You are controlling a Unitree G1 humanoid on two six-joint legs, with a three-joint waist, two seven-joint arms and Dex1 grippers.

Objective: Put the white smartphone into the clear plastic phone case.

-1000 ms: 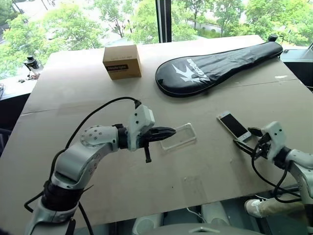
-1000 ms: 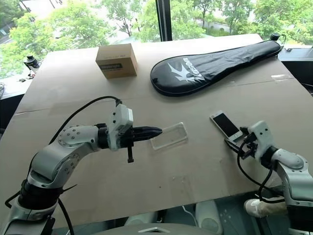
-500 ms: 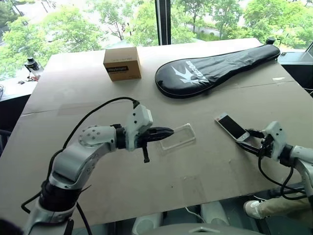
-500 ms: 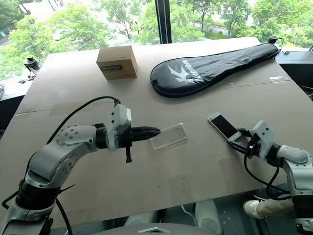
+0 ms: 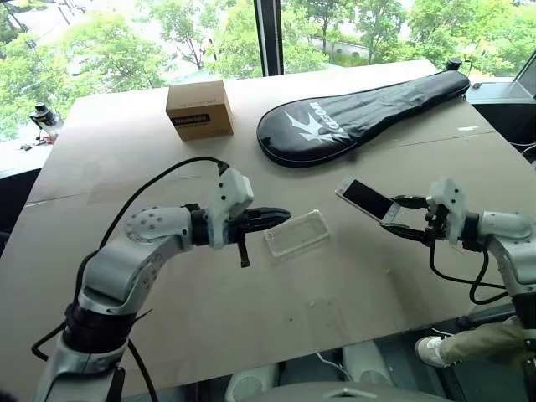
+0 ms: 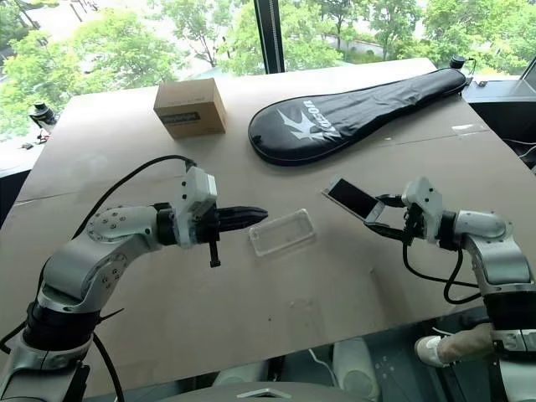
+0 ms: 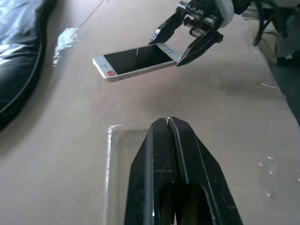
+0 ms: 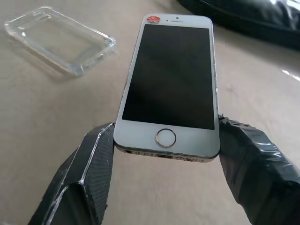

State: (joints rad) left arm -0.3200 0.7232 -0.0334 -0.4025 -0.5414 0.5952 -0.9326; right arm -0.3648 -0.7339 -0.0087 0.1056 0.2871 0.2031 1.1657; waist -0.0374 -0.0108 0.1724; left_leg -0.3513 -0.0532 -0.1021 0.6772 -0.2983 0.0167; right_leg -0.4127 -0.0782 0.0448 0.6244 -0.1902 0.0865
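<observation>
The white smartphone (image 5: 364, 199) hangs in the air above the table, screen up, with my right gripper (image 5: 394, 216) shut on the sides of its home-button end (image 8: 165, 138). The clear plastic phone case (image 5: 296, 234) lies flat on the table, open side up, a short way to the phone's left. My left gripper (image 5: 285, 216) is shut with nothing in it. Its tips (image 7: 168, 123) sit over the case's left end; they do not touch it. The left wrist view shows the phone (image 7: 136, 61) held beyond the case (image 7: 117, 154).
A long black racket cover (image 5: 360, 117) lies across the back right of the brown table (image 5: 167, 318). A cardboard box (image 5: 199, 109) stands at the back left. The table's front edge runs close below both arms.
My right gripper closed on the phone's near end, lifted it off the table and carried it left towards the case. The left gripper has stayed shut at the case's left end.
</observation>
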